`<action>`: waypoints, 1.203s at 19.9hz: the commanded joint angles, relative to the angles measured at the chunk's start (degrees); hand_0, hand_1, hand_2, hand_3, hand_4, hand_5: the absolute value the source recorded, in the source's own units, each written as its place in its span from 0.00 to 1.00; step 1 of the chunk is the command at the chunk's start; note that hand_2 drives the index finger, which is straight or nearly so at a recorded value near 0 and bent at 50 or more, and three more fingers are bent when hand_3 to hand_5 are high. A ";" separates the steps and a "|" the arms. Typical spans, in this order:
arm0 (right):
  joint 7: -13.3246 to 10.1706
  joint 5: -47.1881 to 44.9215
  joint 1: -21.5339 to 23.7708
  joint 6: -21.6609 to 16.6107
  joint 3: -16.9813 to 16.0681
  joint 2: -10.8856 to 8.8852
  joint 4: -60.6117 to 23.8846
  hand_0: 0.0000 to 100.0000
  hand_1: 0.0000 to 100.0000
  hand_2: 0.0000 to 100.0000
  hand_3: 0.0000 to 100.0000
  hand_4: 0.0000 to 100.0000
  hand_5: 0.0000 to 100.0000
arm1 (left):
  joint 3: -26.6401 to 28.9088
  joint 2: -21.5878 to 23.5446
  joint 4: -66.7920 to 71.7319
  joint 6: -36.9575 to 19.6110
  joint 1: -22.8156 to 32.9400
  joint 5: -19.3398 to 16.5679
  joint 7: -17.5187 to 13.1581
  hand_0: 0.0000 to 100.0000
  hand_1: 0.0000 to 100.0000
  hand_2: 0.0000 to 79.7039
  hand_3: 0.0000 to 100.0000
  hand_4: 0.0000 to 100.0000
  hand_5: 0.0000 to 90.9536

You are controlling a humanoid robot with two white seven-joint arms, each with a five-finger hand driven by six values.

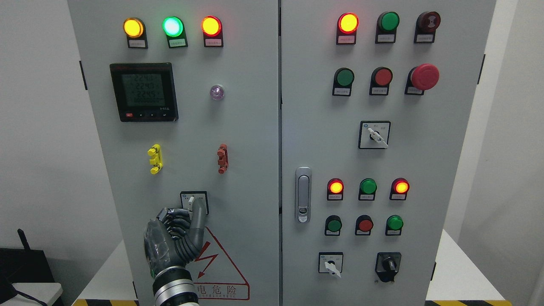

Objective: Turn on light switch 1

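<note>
A small rotary switch [194,201] with a white lever sits on a black-framed plate low on the left cabinet door [238,127]. My left hand [178,231] comes up from the bottom edge. Its thumb [198,216] is raised and its tip touches the switch lever, while the other fingers are curled beside it. I cannot tell whether the lever is pinched or only touched. The right arm is not in view.
Above on the left door are three lit lamps [172,26], a digital meter [143,92], and yellow [154,159] and red [222,158] clips. A warning triangle [221,272] lies beside my wrist. The right door holds a handle [302,194], buttons and more rotary switches [374,134].
</note>
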 commanded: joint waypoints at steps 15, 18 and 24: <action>-0.03 -0.97 -0.02 0.04 0.00 0.00 0.00 0.12 0.39 0.00 0.00 0.00 0.00 | -0.19 0.00 -0.01 0.45 -0.42 -0.11 -0.12 0.26 0.41 0.74 0.82 0.86 0.84; -0.03 -1.05 -0.02 0.04 0.00 0.00 0.00 0.12 0.39 0.00 0.00 0.00 0.00 | -0.36 0.00 -0.01 0.45 -0.34 -0.11 -0.12 0.28 0.42 0.74 0.82 0.86 0.85; -0.03 -0.97 -0.02 0.04 0.00 0.00 0.00 0.12 0.39 0.00 0.00 0.00 0.00 | -0.45 0.00 -0.01 0.45 -0.34 -0.11 -0.21 0.32 0.40 0.74 0.82 0.86 0.85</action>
